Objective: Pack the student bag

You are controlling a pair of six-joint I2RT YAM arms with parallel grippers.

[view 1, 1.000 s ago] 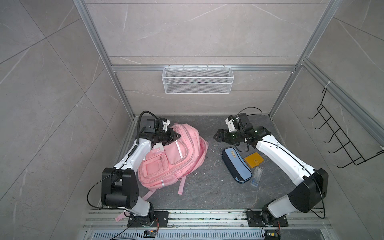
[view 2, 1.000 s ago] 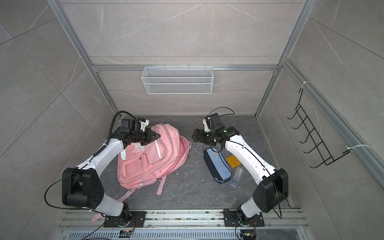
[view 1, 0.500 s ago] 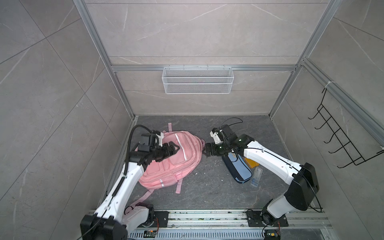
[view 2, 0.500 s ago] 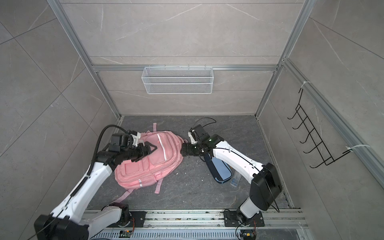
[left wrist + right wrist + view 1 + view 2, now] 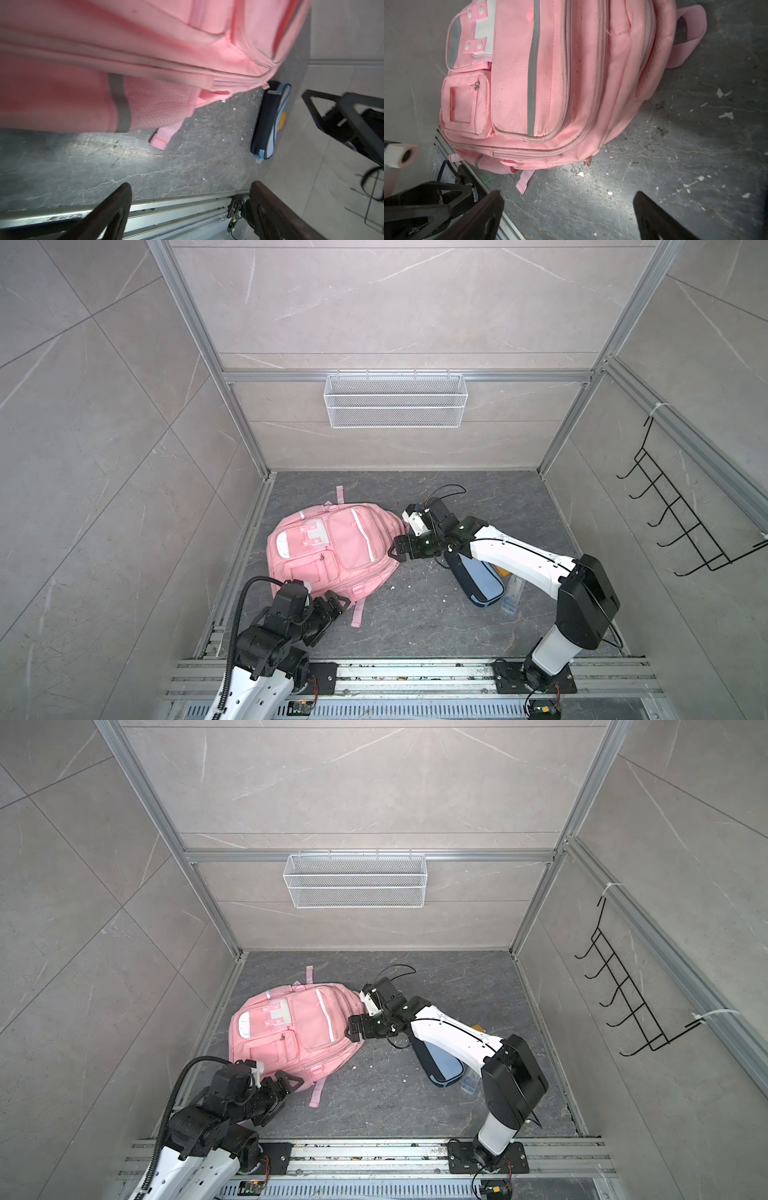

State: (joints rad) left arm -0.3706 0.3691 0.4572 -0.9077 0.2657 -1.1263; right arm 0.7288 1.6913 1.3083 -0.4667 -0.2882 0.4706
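Note:
The pink student bag [image 5: 332, 551] [image 5: 291, 1036] lies flat on the dark floor, front pockets up and its top handle toward the back wall. My left gripper [image 5: 338, 602] [image 5: 293, 1081] hovers open at the bag's near edge, beside a loose pink strap [image 5: 357, 616]. In the left wrist view the left gripper [image 5: 191, 186] has only floor and rail between its fingers, with the bag [image 5: 124, 52] beyond. My right gripper [image 5: 395, 556] [image 5: 353, 1031] is open at the bag's right edge. The right wrist view shows the right gripper [image 5: 568, 195] empty over bare floor, near the bag [image 5: 550, 83].
A light-blue and navy pencil case [image 5: 478, 576] [image 5: 440, 1060] [image 5: 268, 120] lies under the right arm, with a yellow item [image 5: 500, 571] and a clear plastic box [image 5: 512, 593] beside it. A white wire basket [image 5: 395, 400] and a black hook rack [image 5: 685, 522] hang on the walls. A metal rail [image 5: 415, 672] runs along the front.
The left gripper opened, let go of the bag's top and drew back to the near edge. The bag turned and settled flat. The right gripper moved left to the bag's right side.

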